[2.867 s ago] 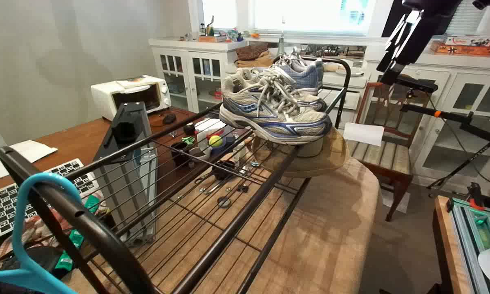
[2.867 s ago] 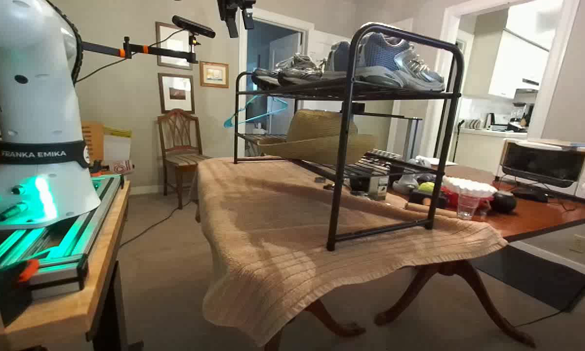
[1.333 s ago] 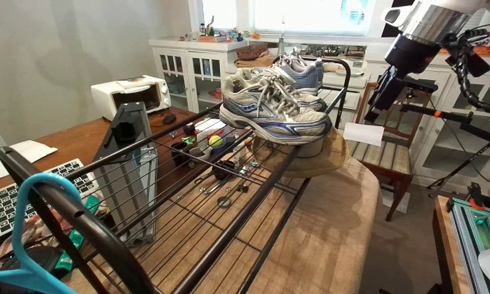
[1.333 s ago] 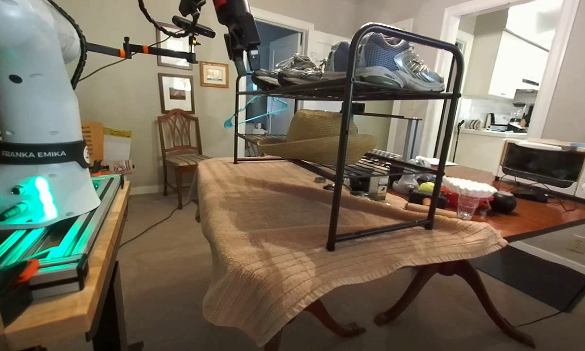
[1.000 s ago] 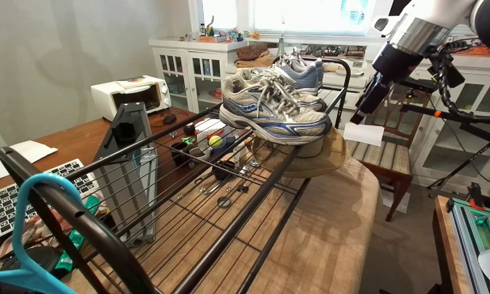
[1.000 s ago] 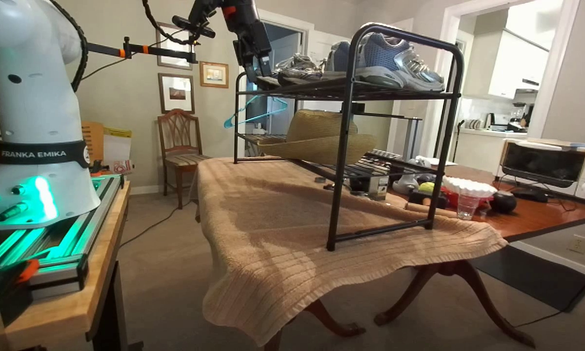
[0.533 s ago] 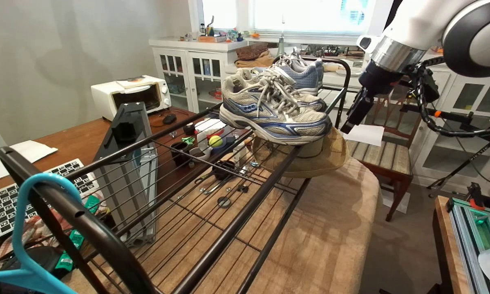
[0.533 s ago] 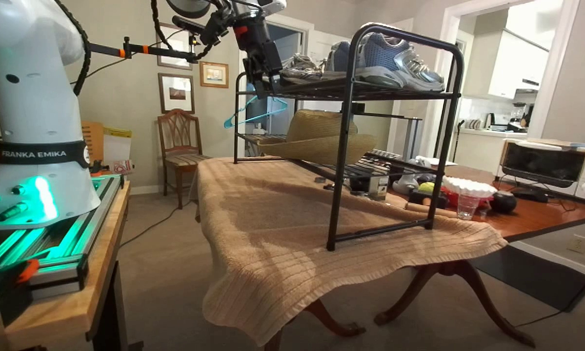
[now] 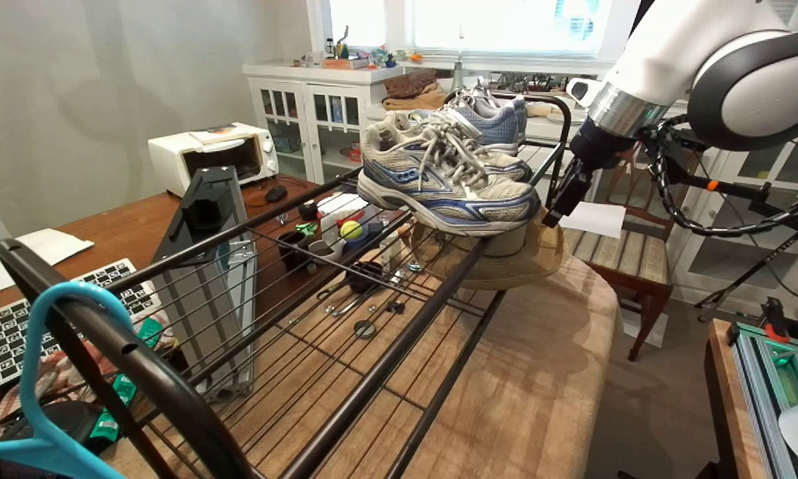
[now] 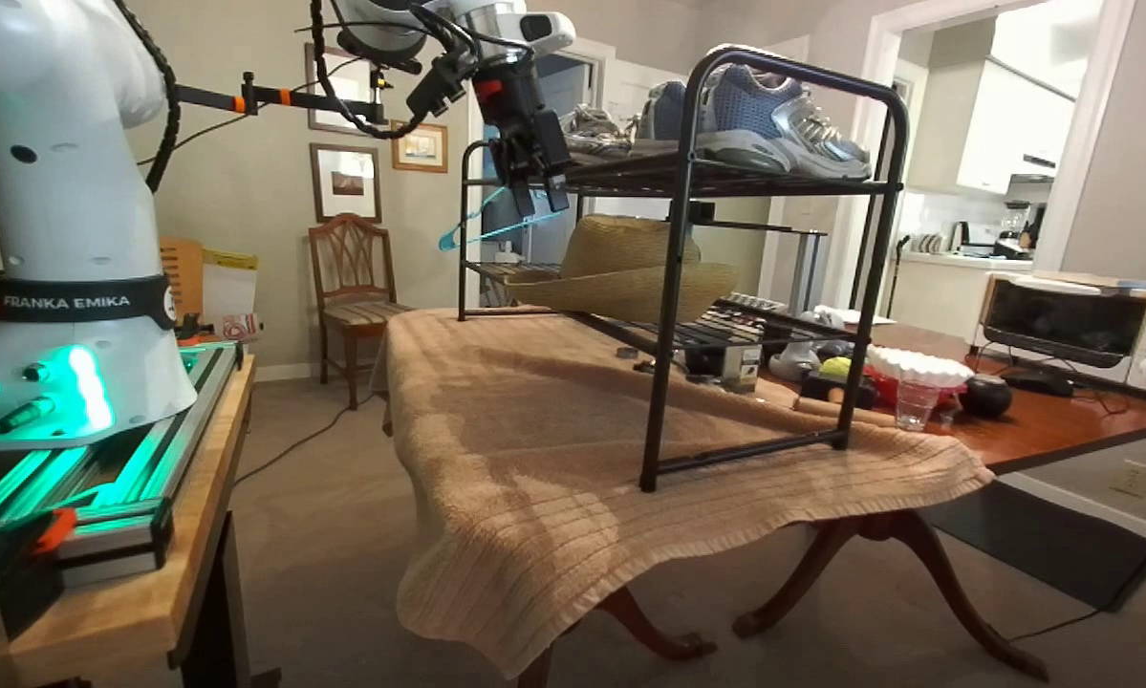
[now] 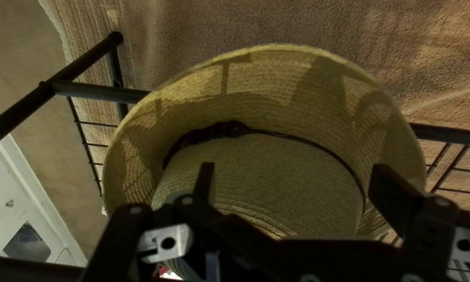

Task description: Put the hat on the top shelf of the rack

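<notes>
- One hat [image 11: 266, 168]: on the lower wire tier [image 11: 450, 134] of the rack [image 10: 659, 392], crown uppermost, brim overhanging the front rail; still to be raised to the top shelf [image 10: 630, 180].
- One pincer [image 11: 293, 168]: fingers spread wide, holding nothing; hangs tips downward beside the rack's long edge, near the hat, whose crown shows between the fingers in the wrist view. Side position likely owed to the top shelf, which roofs the hat over; wide spread presumably meant for crown or brim.
- Several sneakers [image 9: 448, 189]: grouped toward one end of the top shelf, plausibly to reserve the other end for the hat.
- One blue hanger [image 9: 31, 372]: hooked over the rack's end bar, probably to keep it off the wires.
- One tan towel [image 10: 515, 449]: spread under the rack's feet, perhaps to guard the surface [image 10: 1022, 435].
- Appearance of hat: tan straw, woven in fine concentric rows; rounded crown; thin dark band, thicker and twisted along one stretch; wide, floppy-looking brim, its edge curling upward, patched with hard-edged shadow.
</notes>
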`<control>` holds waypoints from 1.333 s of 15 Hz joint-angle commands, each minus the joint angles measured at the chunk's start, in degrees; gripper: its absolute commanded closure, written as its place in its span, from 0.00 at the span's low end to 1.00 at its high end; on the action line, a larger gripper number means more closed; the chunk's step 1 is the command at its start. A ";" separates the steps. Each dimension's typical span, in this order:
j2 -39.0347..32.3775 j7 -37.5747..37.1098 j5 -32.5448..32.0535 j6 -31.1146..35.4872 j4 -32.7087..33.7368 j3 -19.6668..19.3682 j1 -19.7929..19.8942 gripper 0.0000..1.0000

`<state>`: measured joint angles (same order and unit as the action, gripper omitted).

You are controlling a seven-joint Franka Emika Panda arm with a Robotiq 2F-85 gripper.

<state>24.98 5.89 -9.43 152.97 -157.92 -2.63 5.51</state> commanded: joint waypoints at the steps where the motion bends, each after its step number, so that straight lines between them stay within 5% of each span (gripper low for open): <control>1: -3.64 1.99 -0.94 4.68 0.05 -1.29 0.58 0.00; 20: -16.18 1.85 -2.96 17.32 0.07 -2.76 5.26 0.00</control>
<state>11.85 8.36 -10.89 166.45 -157.88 -4.87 10.00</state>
